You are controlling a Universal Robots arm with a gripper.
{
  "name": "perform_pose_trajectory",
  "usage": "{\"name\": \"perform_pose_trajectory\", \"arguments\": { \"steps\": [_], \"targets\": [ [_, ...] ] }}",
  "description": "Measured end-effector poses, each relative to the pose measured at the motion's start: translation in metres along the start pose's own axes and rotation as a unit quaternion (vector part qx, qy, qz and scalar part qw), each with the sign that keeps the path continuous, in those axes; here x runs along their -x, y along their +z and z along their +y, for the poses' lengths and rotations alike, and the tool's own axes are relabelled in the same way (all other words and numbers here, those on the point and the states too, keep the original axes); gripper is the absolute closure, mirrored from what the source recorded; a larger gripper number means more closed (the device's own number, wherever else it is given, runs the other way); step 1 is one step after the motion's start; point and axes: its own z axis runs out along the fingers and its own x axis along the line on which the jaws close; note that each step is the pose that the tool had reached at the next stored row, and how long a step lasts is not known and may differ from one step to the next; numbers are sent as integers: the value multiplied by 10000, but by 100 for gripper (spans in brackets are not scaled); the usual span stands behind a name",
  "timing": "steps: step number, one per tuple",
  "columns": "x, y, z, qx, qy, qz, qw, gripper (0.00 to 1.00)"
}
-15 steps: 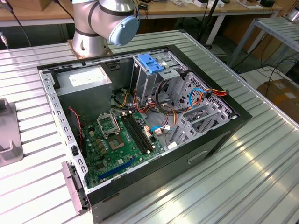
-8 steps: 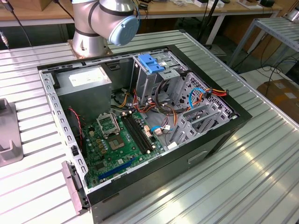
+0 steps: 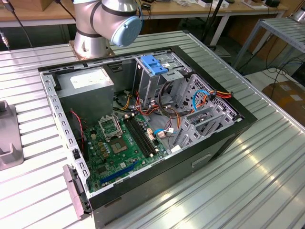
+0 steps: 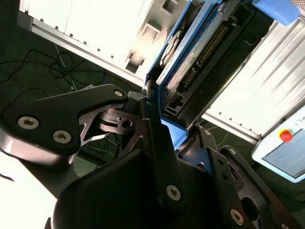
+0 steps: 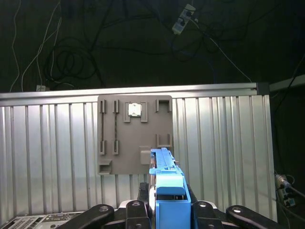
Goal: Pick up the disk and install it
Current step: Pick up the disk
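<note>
the pick-up looks done and the install does not. in the exterior view, from the exterior view's left, a grey stand (image 3: 7, 138) sits at the edge of the ribbed table (image 3: 267, 162). next comes the arm's base (image 3: 95, 24), behind the open case (image 3: 200, 157). toward the exterior view's right the drive cage (image 3: 200, 109) stands open with loose cables (image 3: 214, 95) around it. a blue part (image 3: 155, 64) on the bay beside the cage looks like plastic only, not a drive. fitting the disk into the case is, by my reading, what is left. in the second wrist view the gripper (image 4: 174, 117) is closed narrow onto the disk (image 4: 190, 52), with black fingers (image 4: 159, 148) on either side of one end. the rest of the drive juts out past the fingertips, and it appears to touch nothing but the fingers. in the first wrist view the disk (image 5: 162, 164) is seen on edge, reaching out from the gripper (image 5: 167, 210). it hangs above the table near a grey slotted plate (image 5: 136, 133) that lies flat there, and it is apart from that plate. so it is in the tool over the table, not in the case. the disk is flat and rectangular, with a grey metal body and bright blue rails along its sides. the face turned to the second wrist view shows a circuit board and a long row of connector pins.
</note>
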Motion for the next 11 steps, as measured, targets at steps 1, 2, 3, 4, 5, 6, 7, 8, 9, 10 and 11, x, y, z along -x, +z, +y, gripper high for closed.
{"name": "perform_pose_trajectory", "arguments": {
  "steps": [1, 2, 3, 4, 5, 6, 7, 8, 9, 10, 11],
  "targets": [
    [0, 0, -5, 0, 0, 0, 10000, 63],
    [0, -1, -10, 0, 0, 0, 10000, 63],
    [0, -1, -14, 0, 0, 0, 10000, 63],
    [0, -1, -16, 0, 0, 0, 10000, 63],
    [0, -1, -21, 0, 0, 0, 10000, 63],
    [0, -1, -25, 0, 0, 0, 10000, 63],
    [0, -2, -28, 0, 0, 0, 10000, 63],
    [0, -2, -31, 0, 0, 0, 10000, 63],
    [0, -2, -34, 0, 0, 0, 10000, 63],
    [0, -2, -37, 0, 0, 0, 10000, 63],
    [0, -2, -40, 0, 0, 0, 10000, 63]
  ]
}}
